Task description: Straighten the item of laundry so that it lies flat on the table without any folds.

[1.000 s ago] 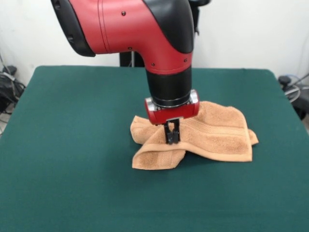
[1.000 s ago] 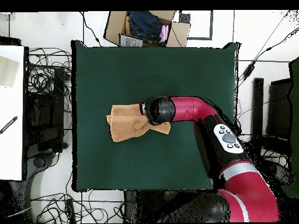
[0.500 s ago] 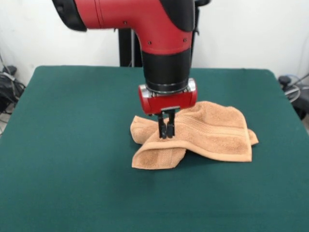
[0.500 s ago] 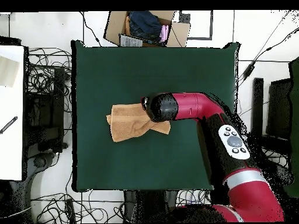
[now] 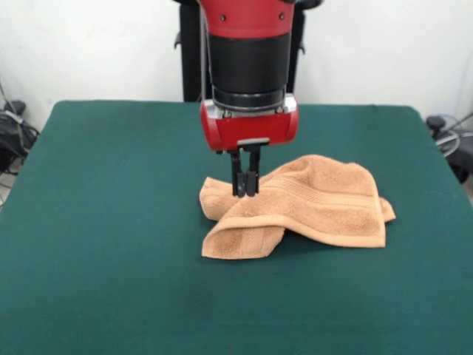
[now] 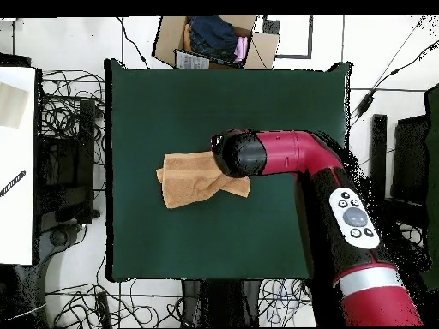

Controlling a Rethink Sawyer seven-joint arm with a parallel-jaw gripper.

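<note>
The item of laundry, an orange-tan towel (image 5: 318, 203), lies crumpled near the middle of the green table (image 5: 111, 185), with its left corner folded under and a ribbed band across the top. My gripper (image 5: 244, 194) hangs well above the towel's left rear part, fingers pressed together and shut, with no cloth lifted between them. In the overhead view the towel (image 6: 190, 178) spreads left from under the arm's wrist (image 6: 238, 154), which hides the gripper.
A cardboard box (image 6: 214, 38) with clothes sits beyond the table's far edge. Cables (image 6: 64, 111) and a white bench (image 6: 17, 163) lie along the left side. More cables (image 5: 11, 133) show beside the table.
The gripper has risen off the towel and shifted slightly left in the front view, staying shut. The towel's shape is unchanged.
</note>
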